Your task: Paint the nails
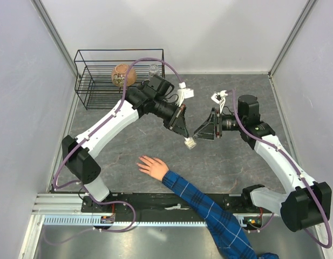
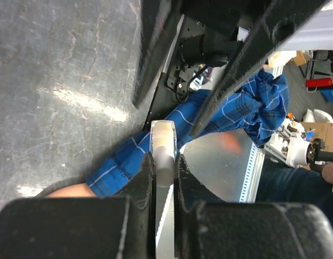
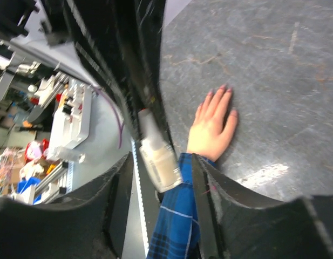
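in the black left gripper [image 2: 165, 162], a clear bottle [image 2: 165, 144] of creamy beige with a white cap. below it, pink-tinted nails [image 3: 223, 88] on a light-skinned hand [image 1: 153, 166], blue plaid sleeve [image 1: 204, 208], dark grey brown-veined desk [image 1: 236, 162].

- Checking the small bottle [image 2: 164, 154] pinched in my left fingers [image 2: 146, 181]: pale and plain, no letters I can make out.
- Blue plaid sleeve [image 3: 174, 226]: only the pattern, no writing.
- Clutter [image 3: 63, 113] past the desk [image 2: 47, 81] edge: too blurred to read.
- Nothing legible anywhere right now.
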You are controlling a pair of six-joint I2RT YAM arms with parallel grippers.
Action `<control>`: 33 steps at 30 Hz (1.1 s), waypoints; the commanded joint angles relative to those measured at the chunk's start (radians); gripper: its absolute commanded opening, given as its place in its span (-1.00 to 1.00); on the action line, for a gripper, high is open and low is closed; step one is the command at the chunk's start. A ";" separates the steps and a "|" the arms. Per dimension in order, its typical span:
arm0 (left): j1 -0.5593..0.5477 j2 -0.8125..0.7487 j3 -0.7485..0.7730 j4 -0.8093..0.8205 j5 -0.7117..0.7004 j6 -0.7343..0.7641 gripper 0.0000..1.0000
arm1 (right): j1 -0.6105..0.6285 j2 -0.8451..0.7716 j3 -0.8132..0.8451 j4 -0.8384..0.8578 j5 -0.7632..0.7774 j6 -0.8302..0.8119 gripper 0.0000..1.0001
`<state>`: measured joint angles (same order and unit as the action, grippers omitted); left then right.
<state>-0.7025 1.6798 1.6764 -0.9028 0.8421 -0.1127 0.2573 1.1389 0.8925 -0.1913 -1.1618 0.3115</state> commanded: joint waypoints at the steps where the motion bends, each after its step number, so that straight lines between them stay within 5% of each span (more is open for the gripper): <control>1: 0.018 0.006 0.091 -0.011 0.015 0.064 -0.96 | 0.039 -0.011 -0.006 0.035 -0.067 0.003 0.12; 9: 0.018 0.011 0.112 -0.011 0.025 0.068 -0.96 | 0.062 0.008 0.003 0.024 -0.065 -0.006 -0.04; 17: 0.020 0.018 0.126 -0.008 0.029 0.067 -0.96 | 0.076 0.028 0.013 0.021 -0.059 -0.017 0.15; 23: 0.020 0.021 0.132 -0.007 0.043 0.067 -0.96 | 0.083 0.038 0.019 0.023 -0.064 -0.017 0.04; 29: 0.020 0.012 0.117 0.034 0.071 0.042 -0.96 | 0.109 0.047 0.033 0.027 -0.050 -0.020 -0.20; 33: 0.020 -0.006 0.103 0.071 0.083 0.025 -0.96 | 0.129 0.038 0.051 0.047 -0.029 -0.005 -0.77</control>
<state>-0.6842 1.6955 1.7626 -0.9199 0.8761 -0.0860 0.3607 1.1816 0.8890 -0.1909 -1.1912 0.3077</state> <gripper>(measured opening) 0.107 0.306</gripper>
